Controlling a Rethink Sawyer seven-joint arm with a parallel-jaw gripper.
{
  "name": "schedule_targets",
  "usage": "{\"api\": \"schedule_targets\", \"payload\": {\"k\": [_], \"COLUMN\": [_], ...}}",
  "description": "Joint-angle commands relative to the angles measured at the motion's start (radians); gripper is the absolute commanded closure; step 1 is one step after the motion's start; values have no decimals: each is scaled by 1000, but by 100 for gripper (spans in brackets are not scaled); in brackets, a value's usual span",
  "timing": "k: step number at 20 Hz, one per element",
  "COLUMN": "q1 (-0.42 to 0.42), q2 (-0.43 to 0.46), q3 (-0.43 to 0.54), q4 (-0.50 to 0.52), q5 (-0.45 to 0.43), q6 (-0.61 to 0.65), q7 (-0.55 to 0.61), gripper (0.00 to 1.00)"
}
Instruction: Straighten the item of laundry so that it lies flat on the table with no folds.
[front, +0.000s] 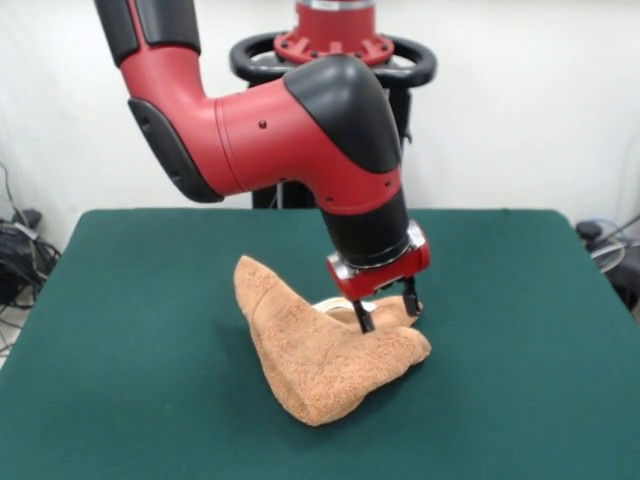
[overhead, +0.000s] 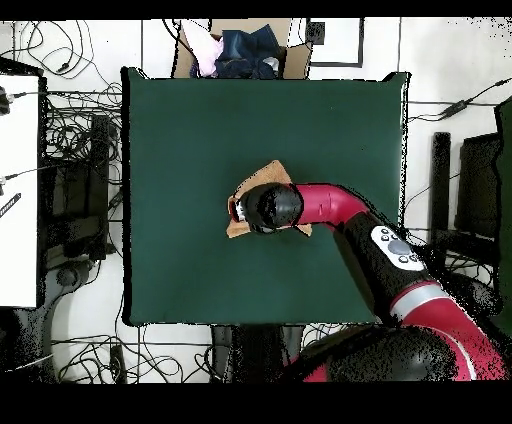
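The fingers are down in the towel, their tips apart and pressed into a raised ridge of cloth that seems to be caught between them, though the terry hides the actual contact. The towel sits bunched and folded near the middle of the green worktop, one lobe rising just beside the fingers, the rest heaped right below them.

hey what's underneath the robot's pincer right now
The bunched towel lies under the pincer on the green table. From above, the arm covers most of it, so its folds there are hidden.
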Motion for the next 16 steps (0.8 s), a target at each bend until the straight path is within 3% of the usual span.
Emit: {"api": "schedule_targets", "payload": {"k": [1,16], "q1": [41,33], "q2": [-4,80], "q3": [67,111], "q4": [-108,-213], "q5": [13,-2], "q6": [86,153], "q7": [-70,-147], "gripper": [0,0]}}
